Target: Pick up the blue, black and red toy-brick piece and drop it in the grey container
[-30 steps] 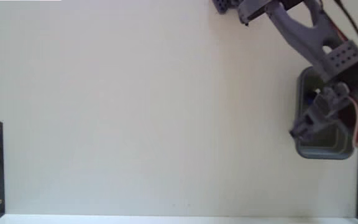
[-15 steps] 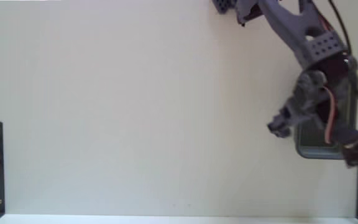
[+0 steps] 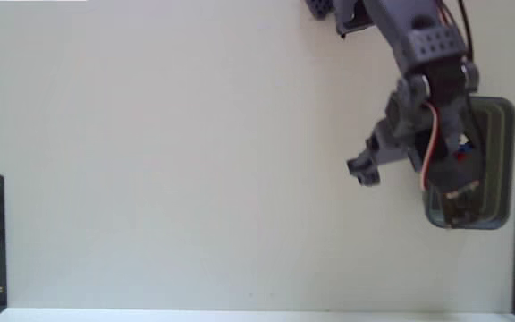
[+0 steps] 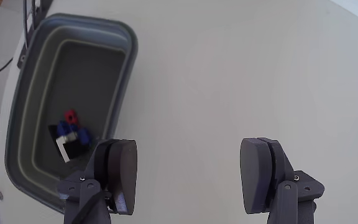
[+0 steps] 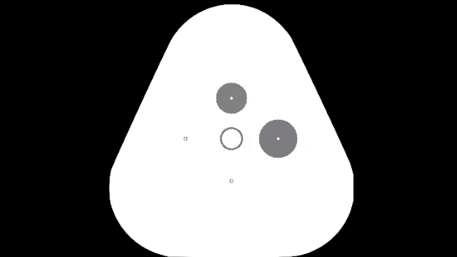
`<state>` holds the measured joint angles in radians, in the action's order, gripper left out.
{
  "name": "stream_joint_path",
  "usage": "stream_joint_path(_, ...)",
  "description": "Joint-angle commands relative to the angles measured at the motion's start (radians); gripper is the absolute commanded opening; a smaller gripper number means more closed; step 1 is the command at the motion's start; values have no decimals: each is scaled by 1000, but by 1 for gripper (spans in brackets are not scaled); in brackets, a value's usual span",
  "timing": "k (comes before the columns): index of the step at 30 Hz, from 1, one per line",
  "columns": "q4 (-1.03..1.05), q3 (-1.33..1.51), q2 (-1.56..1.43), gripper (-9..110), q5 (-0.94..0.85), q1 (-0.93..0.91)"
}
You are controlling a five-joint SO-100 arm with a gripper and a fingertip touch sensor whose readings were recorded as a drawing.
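Since the earlier frames your arm has swung left off the dark grey rounded plastic container (image 4: 126, 43). Your two-finger gripper (image 4: 188, 171) is spread wide, empty, over bare table. The blue, black and red toy-brick piece (image 4: 71, 133) lies inside the container.

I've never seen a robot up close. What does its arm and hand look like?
The arm is grey printed plastic with blocky sections, one dotted with small holes. Red, white and orange wires loop along it. The hand ends in two flat, rounded dark grey fingers, shown in the wrist view.
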<state>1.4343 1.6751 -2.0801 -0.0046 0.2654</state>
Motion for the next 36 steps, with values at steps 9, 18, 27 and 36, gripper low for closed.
stream_joint_path(9, -5, 135, -209, 110, 5, -120)
stream_joint_path(18, -4, 232, -307, 110, 5, -194)
stream_joint_path(27, -4, 299, -375, 110, 5, -246)
stream_joint_path(36, -4, 324, -400, 110, 5, -265)
